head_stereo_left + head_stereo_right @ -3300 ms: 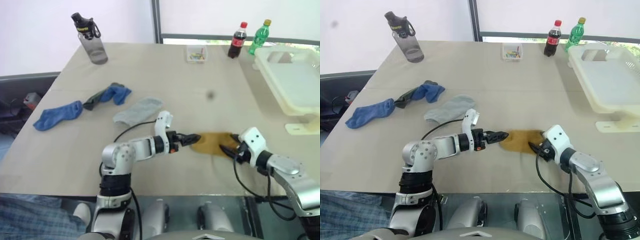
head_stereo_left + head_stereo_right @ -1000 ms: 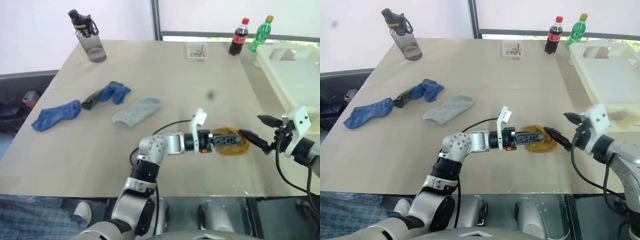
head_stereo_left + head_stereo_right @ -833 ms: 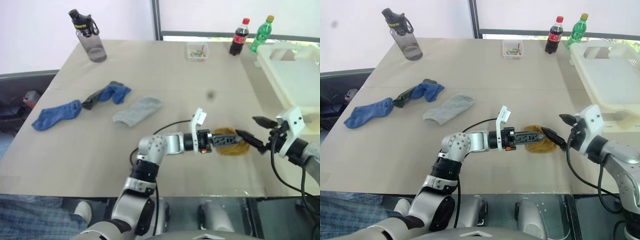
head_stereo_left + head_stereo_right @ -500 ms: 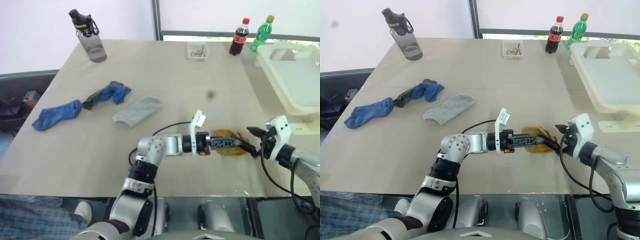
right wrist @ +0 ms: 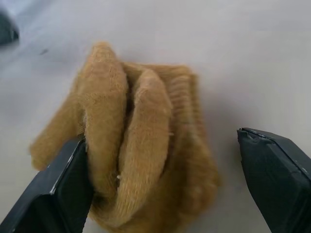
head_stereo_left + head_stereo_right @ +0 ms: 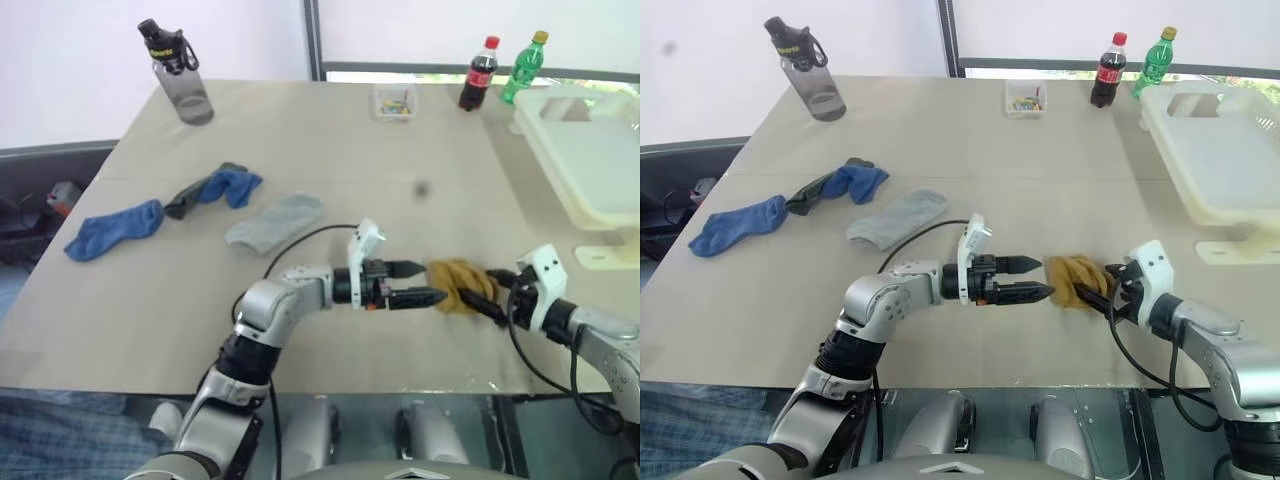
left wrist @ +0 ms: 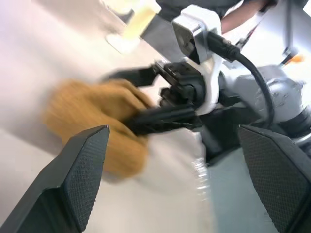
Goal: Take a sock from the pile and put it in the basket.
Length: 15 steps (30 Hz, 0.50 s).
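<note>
The yellow sock (image 6: 1076,278) lies bunched on the desk (image 6: 1060,150). The right gripper (image 5: 165,189) has its fingers spread around it to grab. The left gripper (image 6: 1032,278), fingers spread, is drawing back from it. The basket (image 6: 1220,160) sits well apart.

The two head views look forward and down from above the counter (image 6: 300,140), taking in its whole top from the near edge to the far wall. They share almost the same scene, the right eye view set slightly to one side. The left wrist view sits low and close, facing along the counter toward the mustard sock (image 7: 92,121) and the right gripper (image 7: 146,97) beyond it; it appears blurred. The right wrist view is nearest of all, facing the same sock (image 5: 141,141) from the opposite side.
</note>
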Tool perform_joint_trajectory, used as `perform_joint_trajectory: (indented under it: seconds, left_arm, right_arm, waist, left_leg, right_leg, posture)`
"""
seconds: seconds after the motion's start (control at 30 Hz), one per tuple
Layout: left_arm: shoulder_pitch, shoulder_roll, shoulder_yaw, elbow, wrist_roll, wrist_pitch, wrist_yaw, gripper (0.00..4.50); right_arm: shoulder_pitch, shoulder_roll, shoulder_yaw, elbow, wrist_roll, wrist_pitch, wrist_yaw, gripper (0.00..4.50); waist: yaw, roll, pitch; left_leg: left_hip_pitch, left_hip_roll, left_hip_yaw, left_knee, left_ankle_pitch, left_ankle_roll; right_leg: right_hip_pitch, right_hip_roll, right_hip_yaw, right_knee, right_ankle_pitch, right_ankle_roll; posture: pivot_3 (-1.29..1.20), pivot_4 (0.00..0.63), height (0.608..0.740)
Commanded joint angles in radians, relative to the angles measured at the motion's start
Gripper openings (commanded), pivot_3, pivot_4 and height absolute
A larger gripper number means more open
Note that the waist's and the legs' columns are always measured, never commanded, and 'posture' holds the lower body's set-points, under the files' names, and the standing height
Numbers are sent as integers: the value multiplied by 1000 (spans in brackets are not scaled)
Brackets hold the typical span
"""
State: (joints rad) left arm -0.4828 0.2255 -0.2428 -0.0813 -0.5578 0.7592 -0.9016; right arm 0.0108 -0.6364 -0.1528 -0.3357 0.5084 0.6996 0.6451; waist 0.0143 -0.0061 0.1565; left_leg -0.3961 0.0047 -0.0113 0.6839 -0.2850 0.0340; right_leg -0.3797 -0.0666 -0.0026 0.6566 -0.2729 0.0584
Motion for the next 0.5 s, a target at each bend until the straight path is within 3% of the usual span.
perform_joint_trajectory:
  seconds: [0.03, 0.1, 0.2, 0.37, 0.43, 0.47, 0.5]
  left_arm:
    - [20, 44, -8, -78, 39, -73, -16, 4500]
    - [27, 73, -8, -100, 58, -105, -22, 4500]
    - [34, 104, -6, -131, 77, -141, -23, 4500]
    - [42, 156, -31, -151, 123, -189, -40, 4500]
    - [44, 174, -41, -154, 139, -199, -48, 4500]
    - [45, 177, -42, -154, 139, -199, -49, 4500]
    - [46, 178, -43, -154, 139, -199, -49, 4500]
  right_arm:
    - [22, -12, 52, 5, -51, -48, 23, 4482]
    - [21, -10, 75, 32, -84, -73, 18, 4482]
    - [14, -5, 88, 64, -102, -81, 13, 3754]
    - [3, -3, 101, 88, -107, -87, 15, 1207]
    - [0, 1, 105, 95, -109, -94, 15, 685]
    - [-1, 2, 106, 98, -109, -97, 16, 222]
    - [-1, 2, 107, 99, -109, -99, 16, 96]
  waist:
    - [-1, 0, 0]
    - [-4, 0, 0]
    - [-3, 0, 0]
    - [-3, 0, 0]
    - [-3, -1, 0]
    - [-3, -1, 0]
    - [-3, -1, 0]
  left_leg:
    - [0, 0, 0, 0, 0, 0]
    - [0, 0, 0, 0, 0, 0]
    - [1, 0, 0, 0, 0, 0]
    - [2, 0, 0, 0, 0, 0]
    - [3, 0, 0, 0, 0, 0]
    - [3, 0, 0, 0, 0, 0]
    - [3, 0, 0, 0, 0, 0]
  right_leg:
    - [0, 0, 0, 0, 0, 0]
    - [0, 0, 0, 0, 0, 0]
    - [0, 1, 0, 0, 0, 0]
    - [1, 1, 0, 1, 0, 0]
    - [2, 1, 0, 1, 0, 0]
    - [2, 1, 0, 1, 0, 0]
    - [2, 1, 0, 1, 0, 0]
  posture:
    - [0, 150, 740]
    - [0, 150, 740]
    - [0, 150, 740]
    - [0, 150, 740]
    - [0, 150, 740]
    - [0, 150, 740]
    - [0, 150, 740]
